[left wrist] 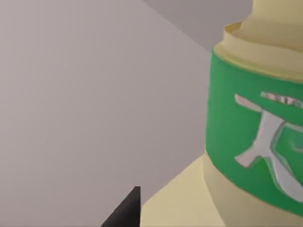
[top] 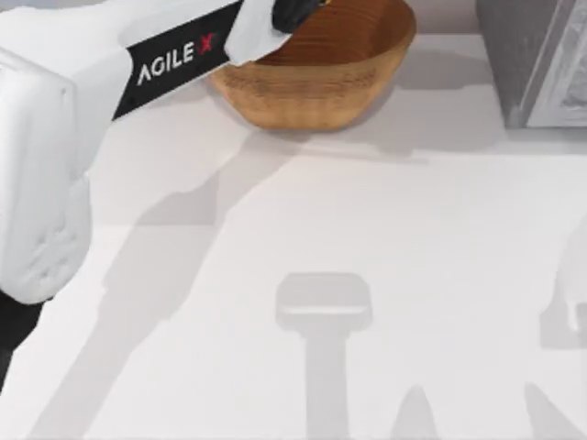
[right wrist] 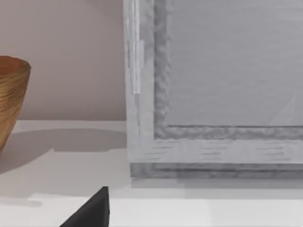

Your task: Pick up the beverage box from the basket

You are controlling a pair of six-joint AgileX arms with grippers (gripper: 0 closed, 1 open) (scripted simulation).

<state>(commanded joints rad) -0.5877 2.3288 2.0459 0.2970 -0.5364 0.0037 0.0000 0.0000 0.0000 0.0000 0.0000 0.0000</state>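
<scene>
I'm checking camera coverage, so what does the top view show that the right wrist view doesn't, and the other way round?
Top view alone: the left arm reaching over the basket's rim, plus the basket's ribbed inside. Right wrist view alone: the grey box's framed front face, seen close, and a dark tip of the right end effector. Both: the basket, the grey box and the white table.

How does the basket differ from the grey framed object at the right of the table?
The basket is round, tan-brown and woven; the grey framed object is straight-edged and grey. The basket is open at the top, while the grey object shows a flat panel in a frame. The left arm reaches over the basket, not the grey object. Both stand on the white table.
</scene>
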